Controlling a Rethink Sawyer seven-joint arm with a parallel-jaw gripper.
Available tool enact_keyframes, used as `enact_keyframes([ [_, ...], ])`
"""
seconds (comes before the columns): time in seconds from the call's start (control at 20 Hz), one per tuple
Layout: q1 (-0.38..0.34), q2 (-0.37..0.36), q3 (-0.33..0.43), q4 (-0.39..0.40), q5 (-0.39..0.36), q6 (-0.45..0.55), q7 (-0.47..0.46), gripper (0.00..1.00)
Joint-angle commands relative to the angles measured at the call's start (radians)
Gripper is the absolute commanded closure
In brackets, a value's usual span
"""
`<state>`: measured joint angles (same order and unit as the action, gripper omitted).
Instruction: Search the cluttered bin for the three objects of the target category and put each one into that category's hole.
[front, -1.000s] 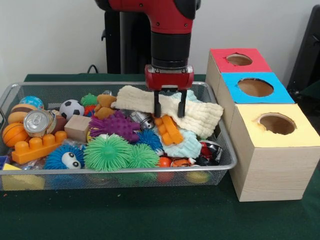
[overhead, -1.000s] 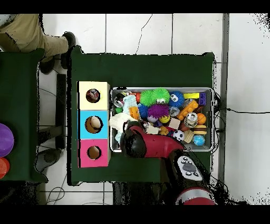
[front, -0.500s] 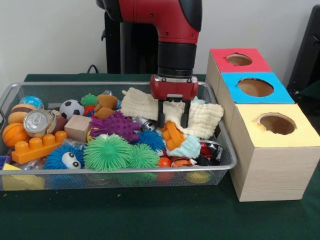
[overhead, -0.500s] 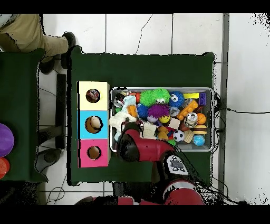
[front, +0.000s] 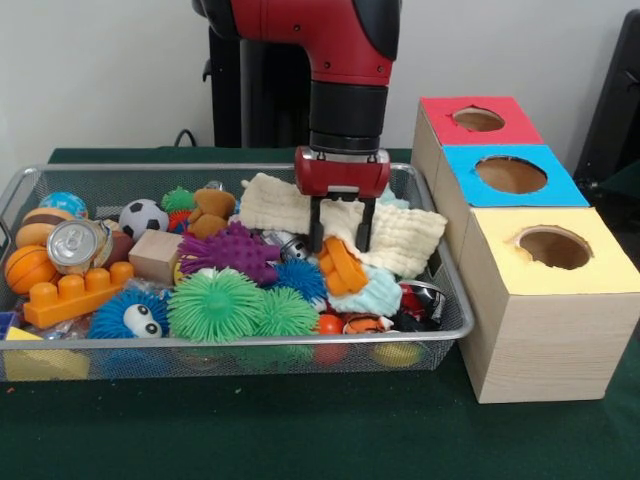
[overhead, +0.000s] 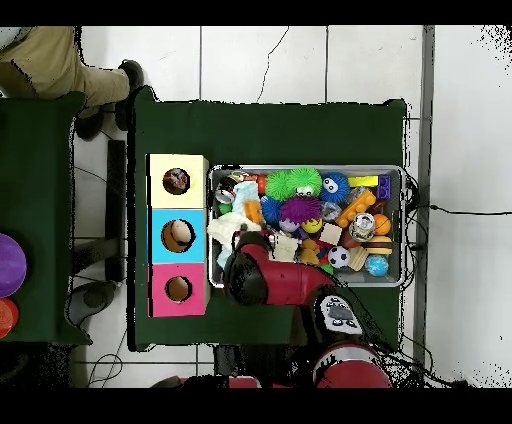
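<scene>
A: You are hanging the gripper (front: 339, 237) at frame centre, fingers parted and grasping nothing, just above the orange block (front: 343, 265) lying on the pale blue cloth (front: 405, 236) inside the wire bin (front: 452, 300).

B: Straddle that block squarely before closing, I'd judge; the cloth could snag.

A: Against half a second ago, you are sitting slightly higher and further left.

1. The wire bin (front: 440, 300) sits on the table (front: 300, 430), packed with toys.
2. Three boxes (front: 540, 300) stand in a row just beside the bin's right end in the front view.
3. The gripper (front: 338, 240) hangs over a block (front: 342, 265) and cloth (front: 410, 235) in the bin's right half.
</scene>
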<state>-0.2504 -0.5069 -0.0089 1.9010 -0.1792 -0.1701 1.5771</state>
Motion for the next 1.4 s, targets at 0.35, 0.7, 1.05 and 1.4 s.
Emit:
enact_keyframes([
  [0.35,-0.028,0.036,0.061,-0.010,0.033,0.098,0.172,1.00],
  [0.7,-0.025,0.030,0.057,-0.008,0.043,0.119,0.174,1.00],
  [1.05,-0.054,-0.007,0.090,-0.022,0.054,0.202,0.151,1.00],
  [1.4,-0.125,-0.191,0.137,-0.110,0.078,0.609,0.009,1.00],
])
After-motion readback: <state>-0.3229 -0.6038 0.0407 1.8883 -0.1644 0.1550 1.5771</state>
